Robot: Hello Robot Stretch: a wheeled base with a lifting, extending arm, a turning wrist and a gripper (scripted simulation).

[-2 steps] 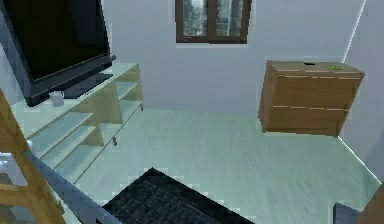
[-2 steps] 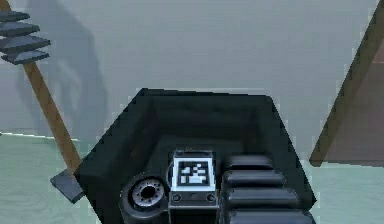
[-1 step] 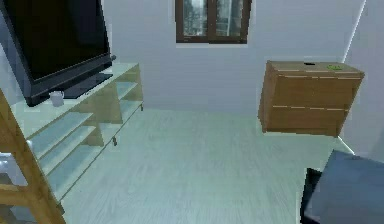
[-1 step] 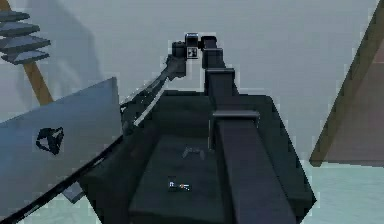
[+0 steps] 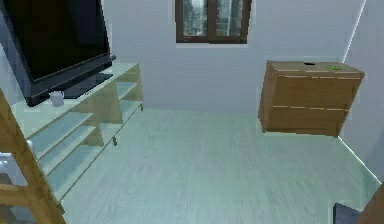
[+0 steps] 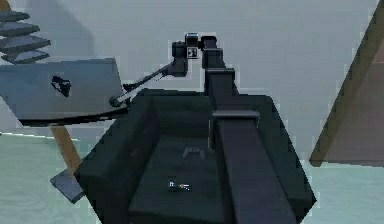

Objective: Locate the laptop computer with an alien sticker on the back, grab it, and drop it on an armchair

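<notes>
The claw (image 6: 122, 98) holds the laptop (image 6: 60, 90), hanging just beyond its tip; whether its fingers (image 6: 140, 86) stand apart or together we cannot tell. The armchair (image 6: 160, 165) seat lies below and right of the claw: released here, we judge, the laptop could miss onto the floor (image 6: 25, 180).

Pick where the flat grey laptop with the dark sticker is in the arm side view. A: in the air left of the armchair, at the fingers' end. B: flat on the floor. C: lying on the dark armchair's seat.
A: the flat grey laptop hangs off the thin dark fingers, left of the dark padded armchair, clear of its seat and the floor.
</notes>
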